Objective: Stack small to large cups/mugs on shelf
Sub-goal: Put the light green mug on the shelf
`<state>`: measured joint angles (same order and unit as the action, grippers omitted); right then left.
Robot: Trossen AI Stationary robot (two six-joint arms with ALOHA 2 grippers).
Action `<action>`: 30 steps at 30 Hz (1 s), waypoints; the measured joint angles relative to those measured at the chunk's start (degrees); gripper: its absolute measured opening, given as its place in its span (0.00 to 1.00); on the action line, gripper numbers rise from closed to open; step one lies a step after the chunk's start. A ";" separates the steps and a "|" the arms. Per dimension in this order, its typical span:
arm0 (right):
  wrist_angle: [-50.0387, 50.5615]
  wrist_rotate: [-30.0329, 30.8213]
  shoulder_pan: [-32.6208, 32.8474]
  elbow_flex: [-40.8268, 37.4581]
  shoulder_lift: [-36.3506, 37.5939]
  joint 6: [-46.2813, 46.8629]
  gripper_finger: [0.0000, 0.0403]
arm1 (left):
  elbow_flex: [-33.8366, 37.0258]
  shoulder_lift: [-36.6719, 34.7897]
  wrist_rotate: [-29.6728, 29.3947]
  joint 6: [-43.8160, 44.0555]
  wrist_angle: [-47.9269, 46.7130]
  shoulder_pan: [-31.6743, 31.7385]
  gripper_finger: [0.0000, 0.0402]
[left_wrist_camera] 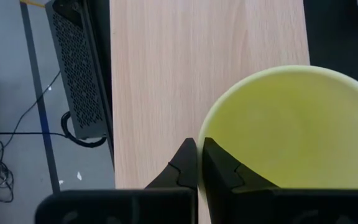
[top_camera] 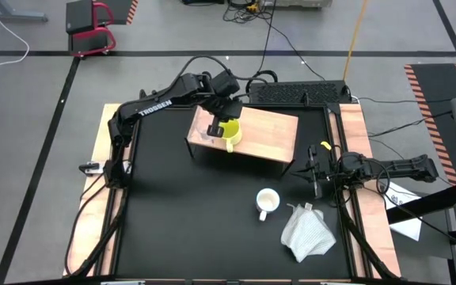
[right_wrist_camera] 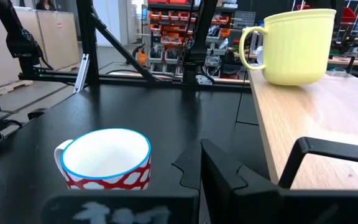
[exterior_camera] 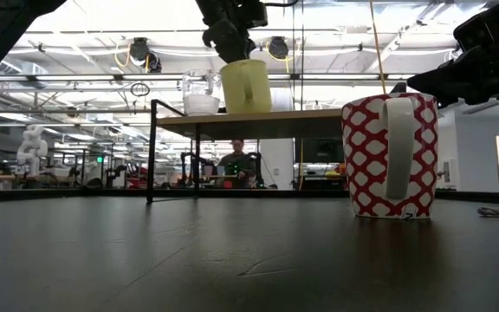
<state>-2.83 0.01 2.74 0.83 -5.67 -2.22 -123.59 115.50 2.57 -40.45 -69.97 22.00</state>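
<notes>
High view: our left hand (top_camera: 222, 125), clamped on the yellow mug's (top_camera: 230, 133) rim, holds it on the shelf (top_camera: 271, 131), right of the glass cup (top_camera: 206, 134).

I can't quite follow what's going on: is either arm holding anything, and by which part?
The left gripper pinches the yellow mug by its rim, on the shelf. The right gripper is shut on nothing.

My bench sits in a robotics lab or workshop: exposed ceiling ducts (exterior_camera: 137, 52), striped floor tape (top_camera: 426, 79), orange parts bins (right_wrist_camera: 173, 28), a seated person (exterior_camera: 236, 160) at workbenches behind.
</notes>
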 joint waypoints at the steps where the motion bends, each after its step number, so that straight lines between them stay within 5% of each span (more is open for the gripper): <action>1: 0.00 0.00 0.00 0.00 0.00 0.00 0.00 | 0.02 0.00 0.02 0.02 0.08 0.00 0.01; 30: 0.04 0.00 0.00 -0.01 -0.02 0.07 0.00 | 0.13 0.11 -1.15 -0.57 1.11 -0.07 0.03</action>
<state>-2.79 0.01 2.74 0.82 -5.69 -2.15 -123.46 115.61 1.41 -41.01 -68.86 21.93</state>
